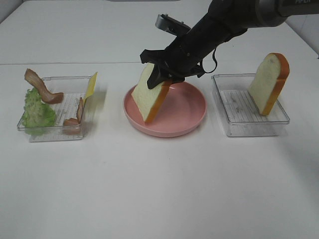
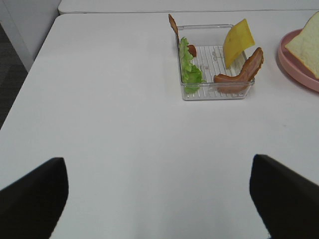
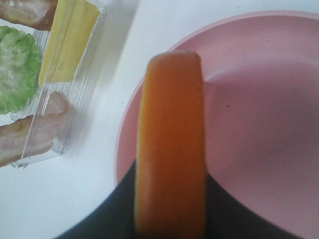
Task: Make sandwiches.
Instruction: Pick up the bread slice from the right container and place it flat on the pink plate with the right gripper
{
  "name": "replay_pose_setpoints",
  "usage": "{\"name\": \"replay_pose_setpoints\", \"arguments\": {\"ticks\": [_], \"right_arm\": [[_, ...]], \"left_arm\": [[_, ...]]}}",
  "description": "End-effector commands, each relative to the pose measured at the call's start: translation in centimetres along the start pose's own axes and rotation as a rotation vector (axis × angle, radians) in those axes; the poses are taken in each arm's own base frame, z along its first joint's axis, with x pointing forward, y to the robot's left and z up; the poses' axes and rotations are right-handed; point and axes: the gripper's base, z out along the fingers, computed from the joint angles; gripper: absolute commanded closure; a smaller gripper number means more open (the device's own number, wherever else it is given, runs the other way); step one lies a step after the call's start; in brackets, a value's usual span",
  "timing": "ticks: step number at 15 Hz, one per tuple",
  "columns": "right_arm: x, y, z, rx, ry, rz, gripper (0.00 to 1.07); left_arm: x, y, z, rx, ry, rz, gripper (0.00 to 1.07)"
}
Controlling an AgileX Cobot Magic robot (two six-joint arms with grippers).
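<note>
Gripping from above, the right gripper (image 1: 163, 75) is clamping the top edge of a bread slice (image 1: 149, 99), while the left gripper (image 2: 159, 195) is hanging high over a bare part of the desk with its jaws spread wide and nothing between them. Carrying everything, the white desk (image 1: 159, 189) is showing two clear trays with a pink plate (image 1: 189, 112) between them. The left tray (image 1: 60, 78) is sitting near the plate on one side and the right tray (image 1: 239, 117) on the other. The held bread slice is tilting over the plate's left part, its orange-brown crust facing the plate's middle and its lower corner reaching down inside the rim; whether it is touching the plate cannot be told. A second bread slice (image 1: 269, 82) is standing on edge in the right tray, leaning towards the far right corner. In the left tray, lettuce (image 1: 36, 112) is draping over the outer wall, one bacon strip (image 1: 42, 87) is arching up at the far side, another bacon strip (image 1: 77, 114) is leaning at the near inner corner, and a cheese slice (image 1: 91, 85) is propping against the inner wall.
</note>
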Motion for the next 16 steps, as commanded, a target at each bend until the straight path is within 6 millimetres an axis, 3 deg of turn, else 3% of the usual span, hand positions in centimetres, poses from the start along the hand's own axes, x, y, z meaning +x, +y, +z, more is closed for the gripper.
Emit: {"name": "replay_pose_setpoints", "arguments": {"ticks": [1, 3, 4, 5, 6, 8, 16], "right_arm": [[0.0, -0.5, 0.0, 0.053, 0.004, -0.021, 0.89], [0.2, -0.7, 0.0, 0.075, 0.02, -0.024, 0.8], [0.2, -0.8, 0.0, 0.083, 0.025, -0.019, 0.71], [0.3, -0.8, 0.0, 0.087, 0.033, -0.015, 0.51], [0.4, -0.8, 0.0, 0.09, 0.038, -0.02, 0.42], [0.4, -1.1, 0.0, 0.114, 0.048, -0.048, 0.33], [0.4, 0.4, -1.5, 0.33, 0.1, -0.321, 0.3]], "left_arm": [[0.1, -0.1, -0.1, 0.001, -0.015, -0.003, 0.16], [0.1, -0.1, -0.1, 0.001, -0.015, -0.003, 0.16], [0.1, -0.1, -0.1, 0.001, -0.015, -0.003, 0.16], [0.1, -0.1, -0.1, 0.001, -0.015, -0.003, 0.16], [0.1, -0.1, -0.1, 0.001, -0.015, -0.003, 0.16], [0.1, -0.1, -0.1, 0.001, -0.015, -0.003, 0.16], [0.1, -0.1, -0.1, 0.001, -0.015, -0.003, 0.16]]}}
